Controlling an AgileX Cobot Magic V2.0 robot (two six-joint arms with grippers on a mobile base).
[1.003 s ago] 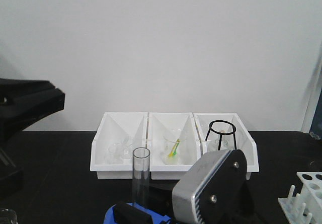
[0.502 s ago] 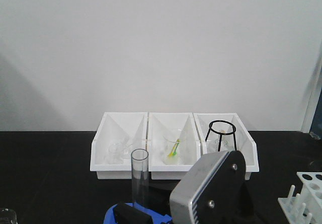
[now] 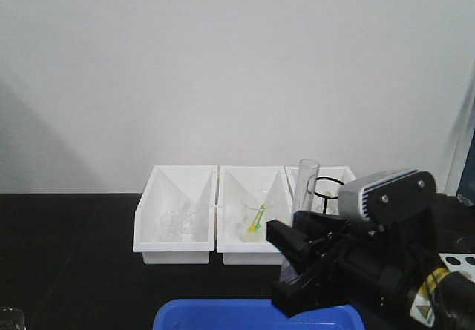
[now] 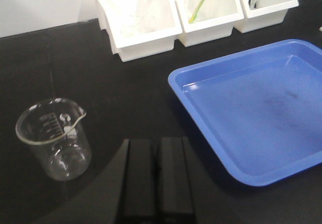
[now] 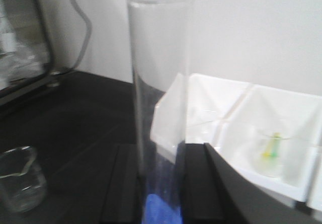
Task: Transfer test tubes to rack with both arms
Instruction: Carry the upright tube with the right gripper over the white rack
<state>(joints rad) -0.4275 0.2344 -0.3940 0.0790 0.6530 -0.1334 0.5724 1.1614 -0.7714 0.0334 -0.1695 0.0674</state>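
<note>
mid-carry: my right pincer (image 5: 160,194) grips 1 upright test tube (image 5: 160,83); next, align it over the rack (image 3: 462,259) to its right.

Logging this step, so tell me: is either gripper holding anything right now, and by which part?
The right gripper holds a test tube upright by its lower part, mouth up. The left gripper holds nothing.

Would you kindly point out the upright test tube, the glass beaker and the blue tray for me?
test tube (image 5: 160,83): right wrist view, mid-length of its glass wall.
glass beaker (image 4: 53,143): left wrist view, its side wall below the markings.
blue tray (image 4: 251,108): left wrist view, bare floor of the tray.
</note>
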